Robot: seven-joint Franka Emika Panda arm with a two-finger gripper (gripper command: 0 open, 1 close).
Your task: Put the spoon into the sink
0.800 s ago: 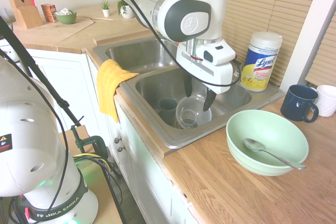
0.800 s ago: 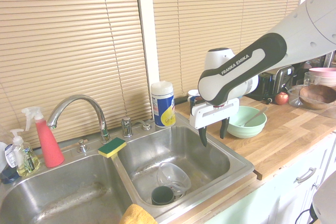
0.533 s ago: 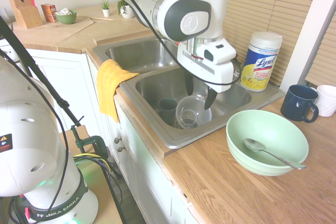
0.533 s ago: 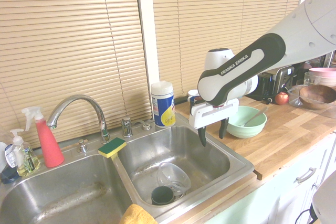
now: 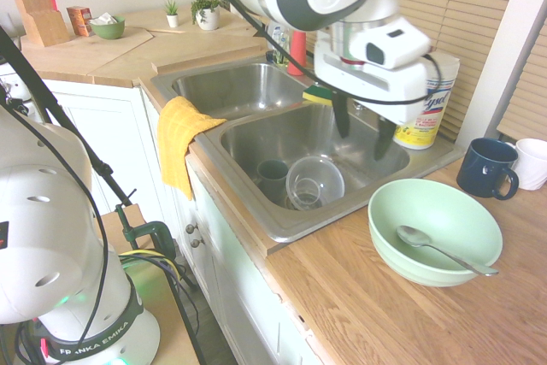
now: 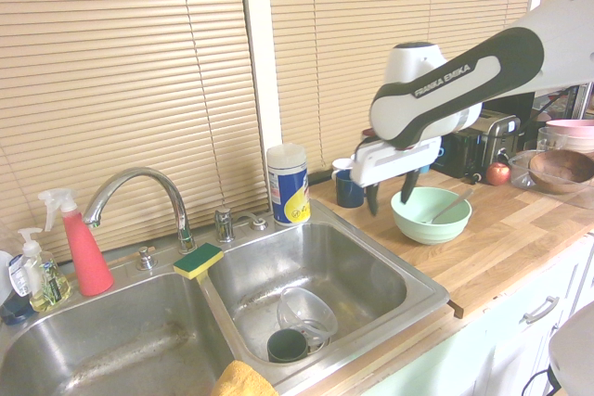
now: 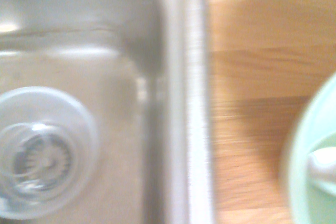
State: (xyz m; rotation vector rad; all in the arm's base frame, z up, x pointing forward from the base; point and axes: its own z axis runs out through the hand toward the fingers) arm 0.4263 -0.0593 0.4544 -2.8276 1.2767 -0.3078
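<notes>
End effector (image 5: 361,132) open, empty, above sink (image 5: 256,83) edge; spoon (image 5: 443,249) in bowl (image 5: 444,211); wrist view blurred.

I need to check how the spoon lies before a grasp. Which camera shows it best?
The first exterior view: the spoon lies whole inside the green bowl, its handle resting on the rim. The second exterior view shows only its handle, small. In the blurred wrist view a pale shape at the bowl's edge may be the spoon.
</notes>
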